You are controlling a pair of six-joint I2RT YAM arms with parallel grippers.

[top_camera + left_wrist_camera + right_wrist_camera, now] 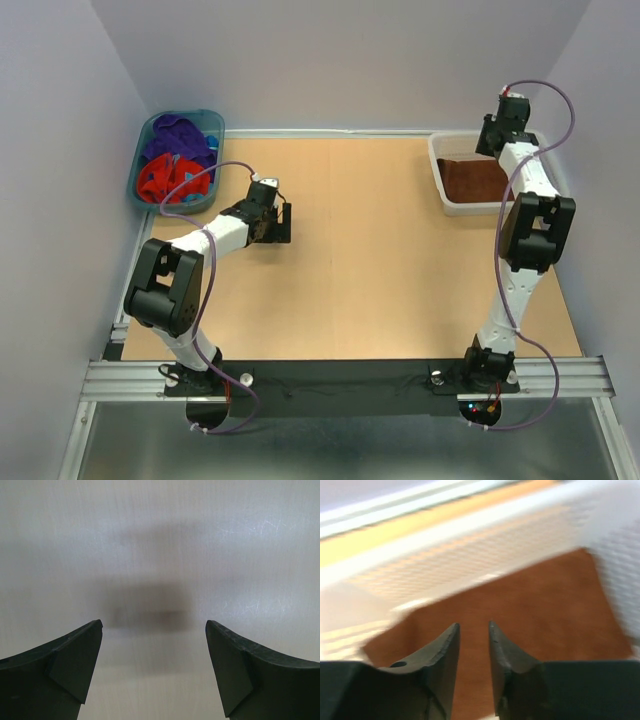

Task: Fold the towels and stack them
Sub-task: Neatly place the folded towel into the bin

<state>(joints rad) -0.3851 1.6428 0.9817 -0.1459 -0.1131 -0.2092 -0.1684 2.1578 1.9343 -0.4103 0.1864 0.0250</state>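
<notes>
The right pincer [474,625] hangs over the white mesh basket [470,555], its jaws parted only narrowly and pinching nothing. Directly beneath it, a brown towel [545,610] lies flat on the basket floor, reaching the mesh walls ahead of and to the right of the fingertips; this view is blurred.

The left pincer [155,625] is spread wide and empty, with only the bare pale surface [160,540] and its own shadow below. Beyond it and off to its left stands a teal tub [133,178] holding a heap of unfolded cloths: a purple towel [175,135] at the far end and a red towel [165,180] with blue marks nearer.
</notes>
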